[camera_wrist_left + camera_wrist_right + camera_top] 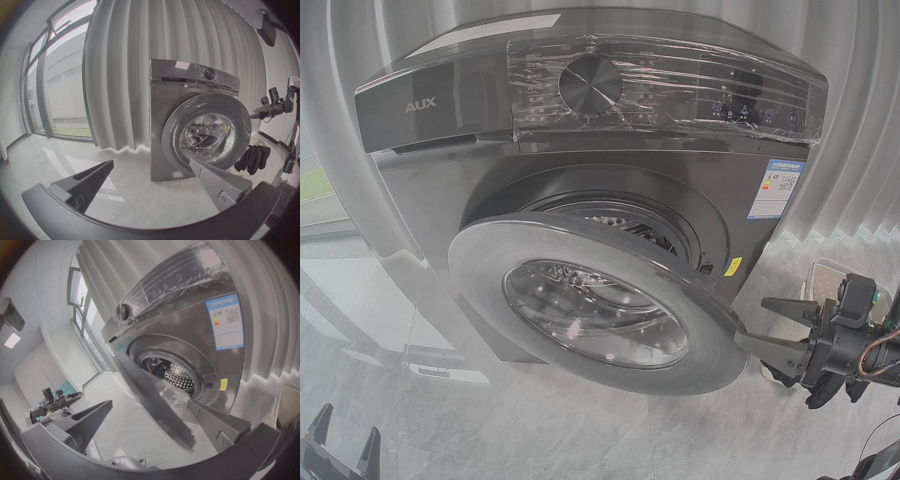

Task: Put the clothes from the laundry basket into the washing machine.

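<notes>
Grey tile floor [550, 425]; dark grey front-load washing machine [612, 175], round glass door [594, 306] ajar. Right gripper [751, 320] at 4 o'clock, jaws released astride door rim; left gripper [350, 420] at 7 o'clock, released. Black clothes [253, 157] beside machine, 4 o'clock.

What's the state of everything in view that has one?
Washing machine door: part open, swung outward.
Drum: exposed behind the door; contents unclear.
Right end effector: open, fingers either side of the door's edge.
Left end effector: open, empty, well above the floor.
Clothes: dark, draped over the basket, not loaded.
Basket: on the floor beside the machine.
</notes>
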{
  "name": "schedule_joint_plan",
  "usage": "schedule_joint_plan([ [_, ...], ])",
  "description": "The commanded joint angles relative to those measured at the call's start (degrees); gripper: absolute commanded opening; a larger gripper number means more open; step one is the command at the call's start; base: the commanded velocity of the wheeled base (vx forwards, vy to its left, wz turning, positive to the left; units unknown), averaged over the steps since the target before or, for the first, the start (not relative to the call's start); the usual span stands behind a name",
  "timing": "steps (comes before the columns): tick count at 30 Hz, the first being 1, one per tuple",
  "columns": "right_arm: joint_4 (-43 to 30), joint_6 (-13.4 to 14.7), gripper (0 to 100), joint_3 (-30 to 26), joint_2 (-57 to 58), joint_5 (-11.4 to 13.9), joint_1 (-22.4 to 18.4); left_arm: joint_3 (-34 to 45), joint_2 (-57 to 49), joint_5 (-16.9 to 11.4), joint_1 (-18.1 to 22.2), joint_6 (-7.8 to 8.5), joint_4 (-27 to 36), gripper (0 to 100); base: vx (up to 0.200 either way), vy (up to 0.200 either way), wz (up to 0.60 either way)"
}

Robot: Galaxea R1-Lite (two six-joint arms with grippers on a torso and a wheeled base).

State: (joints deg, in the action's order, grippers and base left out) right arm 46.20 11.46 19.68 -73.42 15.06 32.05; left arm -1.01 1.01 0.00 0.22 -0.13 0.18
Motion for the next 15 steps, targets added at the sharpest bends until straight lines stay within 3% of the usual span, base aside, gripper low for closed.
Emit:
schedule_joint_plan([
  [1,0.12,1.46,100,2.03,1.97,0.06,-3.22,1.01,-1.01,0.00,0.04,-0.04,-0.01,100,0.000,0.000,0.00],
  [5,0.47,4.01,100,3.97,-1.11,-0.03,-4.19,1.01,-1.01,0.00,0.04,-0.04,-0.01,100,0.000,0.000,0.00],
  [15,0.64,4.10,100,4.85,-8.31,-1.87,-3.84,1.01,-1.01,0.00,0.04,-0.04,-0.01,100,0.000,0.000,0.00],
])
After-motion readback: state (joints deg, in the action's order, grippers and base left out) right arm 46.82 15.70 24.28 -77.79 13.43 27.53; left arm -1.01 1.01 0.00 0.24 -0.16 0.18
